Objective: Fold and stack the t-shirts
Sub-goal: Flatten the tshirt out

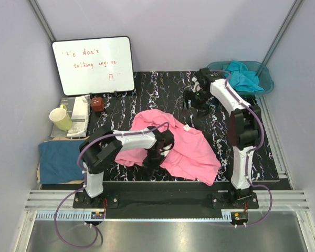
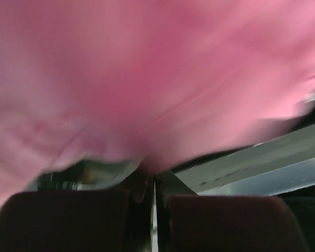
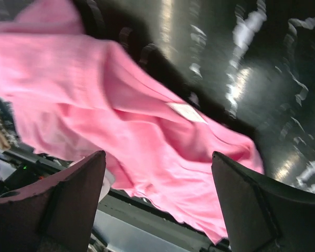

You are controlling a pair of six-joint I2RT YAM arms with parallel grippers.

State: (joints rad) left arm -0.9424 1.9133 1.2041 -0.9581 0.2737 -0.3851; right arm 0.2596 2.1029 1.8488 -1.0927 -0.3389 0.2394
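The pink shirt (image 1: 186, 149) lies rumpled at the middle of the mat (image 1: 142, 100), spreading from the centre toward 5 o'clock, with its white label (image 1: 187, 127) facing up at its 1 o'clock edge. The left gripper (image 1: 160, 149) is buried in the shirt's 8 o'clock side. In the left wrist view its fingers (image 2: 68, 220) are pressed together with pink cloth (image 2: 147, 79) running down into the seam between them, so it pinches the shirt, and the cloth fills nearly the whole view above.

The right gripper (image 1: 197, 97) hangs at 1 o'clock from the shirt, apart from it, over bare mat. In the right wrist view its fingers (image 3: 68, 205) stand spread with nothing between them, and the shirt (image 3: 94, 105) and label (image 3: 186, 111) lie beyond.

At the table's 1 o'clock corner a turquoise shirt (image 1: 244, 76) sits bunched in a basin (image 1: 265, 86). At 8 o'clock, off the mat's edge, lies a blue shirt (image 1: 60, 160). A mug (image 1: 60, 118) stands at 9 o'clock and a whiteboard (image 1: 94, 65) leans at 11 o'clock.
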